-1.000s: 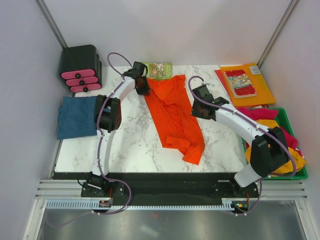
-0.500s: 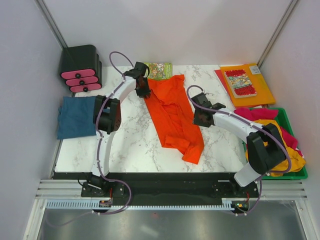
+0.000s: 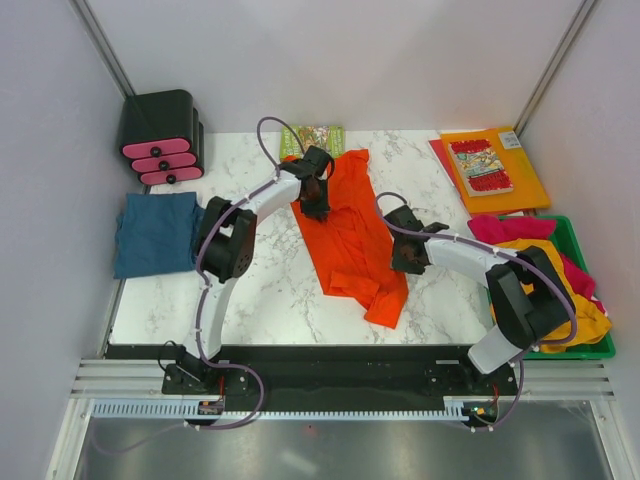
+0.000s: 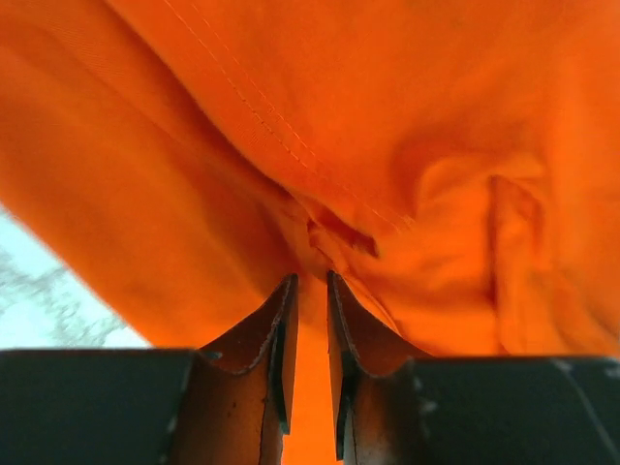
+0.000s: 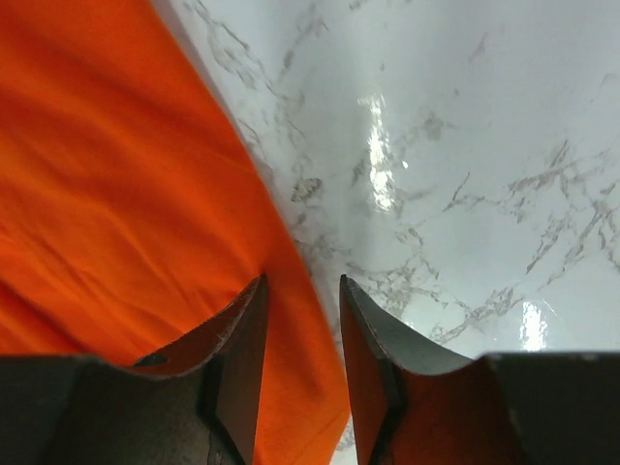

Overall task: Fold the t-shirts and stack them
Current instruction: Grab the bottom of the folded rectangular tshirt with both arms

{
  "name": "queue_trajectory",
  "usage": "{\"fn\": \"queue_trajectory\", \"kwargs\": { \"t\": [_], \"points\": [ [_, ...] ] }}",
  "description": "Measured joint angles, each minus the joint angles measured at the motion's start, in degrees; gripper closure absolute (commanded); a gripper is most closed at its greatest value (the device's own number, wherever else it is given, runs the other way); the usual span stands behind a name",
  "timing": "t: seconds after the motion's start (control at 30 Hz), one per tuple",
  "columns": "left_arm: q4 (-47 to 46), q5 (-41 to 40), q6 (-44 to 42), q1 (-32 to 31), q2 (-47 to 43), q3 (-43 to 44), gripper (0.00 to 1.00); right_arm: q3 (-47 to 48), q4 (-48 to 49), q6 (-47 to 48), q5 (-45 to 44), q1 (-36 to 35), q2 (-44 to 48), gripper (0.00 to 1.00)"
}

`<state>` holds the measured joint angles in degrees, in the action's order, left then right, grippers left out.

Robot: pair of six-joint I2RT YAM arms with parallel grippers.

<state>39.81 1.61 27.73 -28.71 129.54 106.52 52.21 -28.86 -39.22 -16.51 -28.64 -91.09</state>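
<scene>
Orange-red t-shirt (image 3: 350, 232) lies rumpled on table (image 3: 260, 290), right claw (image 5: 302, 287) straddling its edge.

Two arms (image 3: 262, 196), perhaps four t-shirts (image 3: 352, 240)

The orange-red t-shirt (image 3: 350, 235) lay unfolded and rumpled in the middle of the frame, a long strip slanting from upper centre down toward lower right, its upper part bunched. The teal-blue t-shirt (image 3: 152, 235) lay folded flat at the left edge. The mustard-yellow t-shirt (image 3: 585, 320) and magenta-pink t-shirt (image 3: 510, 227) sat crumpled together at the right edge.
</scene>
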Motion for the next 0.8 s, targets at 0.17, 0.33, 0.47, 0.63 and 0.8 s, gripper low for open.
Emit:
{"fn": "queue_trajectory", "kwargs": {
  "t": [0.17, 0.33, 0.47, 0.63, 0.8],
  "points": [
    [0.7, 0.0, 0.0, -0.4, 3.7, 3.6, 0.75, -1.5, 0.2, -0.2, 0.9, 0.0, -0.6, 0.57],
    [4.3, 0.0, 0.1, -0.4, 8.7, 11.9, 0.75, -2.2, 1.7, -0.6, 2.9, -0.4, -0.4, 0.57],
    [6.5, 0.0, 0.0, -0.3, 10.8, 15.8, 0.75, -3.4, 2.6, -0.8, 4.1, -3.7, 0.7, 0.56],
    [7.1, 0.0, 0.1, -0.3, 11.2, 16.5, 0.75, -4.3, 3.2, -2.1, 6.8, -10.5, 1.6, 0.56],
    [5.7, -0.2, 0.1, -0.3, 10.0, 14.3, 0.73, -4.6, 3.1, -3.3, 8.2, -13.6, 2.1, 0.55]
  ]
}}
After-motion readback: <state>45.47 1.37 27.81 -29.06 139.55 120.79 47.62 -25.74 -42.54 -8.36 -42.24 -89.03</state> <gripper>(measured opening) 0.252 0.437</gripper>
